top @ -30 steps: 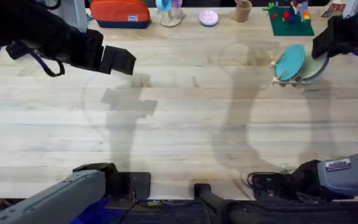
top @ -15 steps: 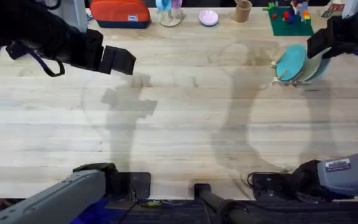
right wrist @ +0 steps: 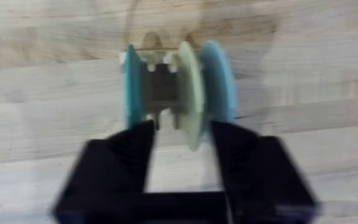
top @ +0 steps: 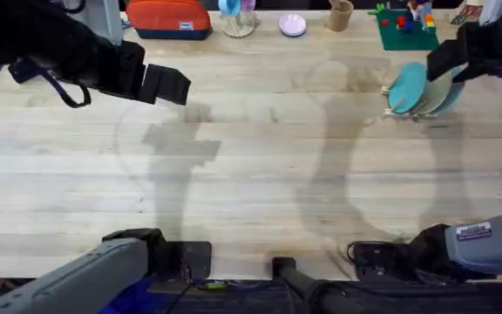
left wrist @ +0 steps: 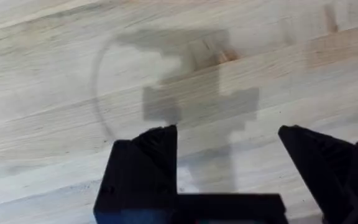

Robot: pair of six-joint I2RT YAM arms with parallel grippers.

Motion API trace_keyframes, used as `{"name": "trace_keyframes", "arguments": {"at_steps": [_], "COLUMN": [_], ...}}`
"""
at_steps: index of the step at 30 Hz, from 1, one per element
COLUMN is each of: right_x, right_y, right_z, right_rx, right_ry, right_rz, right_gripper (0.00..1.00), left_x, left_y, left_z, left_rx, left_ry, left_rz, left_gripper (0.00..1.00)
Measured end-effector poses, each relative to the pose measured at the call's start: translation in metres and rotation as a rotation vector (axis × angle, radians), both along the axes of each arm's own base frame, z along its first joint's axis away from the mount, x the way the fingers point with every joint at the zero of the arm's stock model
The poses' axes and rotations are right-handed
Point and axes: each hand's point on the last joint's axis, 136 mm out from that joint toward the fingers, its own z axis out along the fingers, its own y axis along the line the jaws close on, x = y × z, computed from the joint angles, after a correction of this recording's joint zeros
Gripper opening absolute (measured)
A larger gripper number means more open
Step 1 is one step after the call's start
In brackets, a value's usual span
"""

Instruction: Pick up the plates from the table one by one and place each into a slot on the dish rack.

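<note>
Three plates stand on edge in the dish rack (top: pixel 390 111) at the table's far right: a teal plate (top: pixel 405 85), a cream plate (top: pixel 431 92) and a light blue plate (top: pixel 450 96). The right wrist view has them side by side: teal (right wrist: pixel 131 84), cream (right wrist: pixel 190 93), light blue (right wrist: pixel 220 78), with the wooden rack (right wrist: pixel 161 87) between. My right gripper (top: pixel 447 65) hovers open over the rack, its black fingers either side of the cream plate's rim. Far left, my left gripper (top: pixel 177 89) hangs open over the bare table (left wrist: pixel 73 93).
Along the back edge stand an orange pouch (top: pixel 168 17), a glass item (top: pixel 238 17), a small pink dish (top: pixel 292 24), a brown cup (top: pixel 340 15) and a green baseplate (top: pixel 406 33) with bricks. Bare tabletop (top: pixel 260 174) stretches across the middle and front.
My right gripper has begun to open over the rack. The light blue plate's edge now shows behind the cream one. The left arm has not moved.
</note>
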Motion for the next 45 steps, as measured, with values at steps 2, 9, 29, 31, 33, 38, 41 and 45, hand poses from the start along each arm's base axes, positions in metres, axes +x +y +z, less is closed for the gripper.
{"name": "trace_keyframes", "arguments": {"at_steps": [2,9,29,31,33,38,41,45], "right_x": [0.000,0.001,-0.059,-0.068,-0.076,-0.086,-0.092,-0.098], "right_y": [0.001,0.003,0.020,0.022,0.024,0.027,0.029,0.031], "right_z": [0.000,0.011,0.141,0.143,0.145,0.155,0.161,0.168], "right_rx": [0.004,-0.001,-0.093,-0.091,-0.090,-0.098,-0.105,-0.112], "right_ry": [-0.002,-0.033,-0.353,-0.347,-0.341,-0.370,-0.394,-0.419], "right_rz": [0.004,0.011,0.012,0.012,0.012,0.012,0.012,0.012], "right_gripper": [0.747,0.992,0.995,0.995,0.995,0.995,0.995,0.995], "left_x": [0.000,0.000,0.000,0.000,0.000,0.000,0.000,0.000], "left_y": [0.000,0.000,0.000,0.000,0.000,0.000,0.000,0.000], "left_z": [0.000,0.000,0.000,0.000,0.000,0.000,0.000,0.000], "left_rx": [0.000,0.000,0.000,0.000,0.000,0.000,0.000,0.000], "left_ry": [0.000,0.000,-0.001,-0.001,-0.001,-0.001,0.000,0.000], "left_rz": [0.000,0.000,0.000,0.001,0.000,0.000,0.000,0.000], "left_gripper": [0.994,0.994,0.994,0.995,0.993,0.993,0.993,0.994]}}
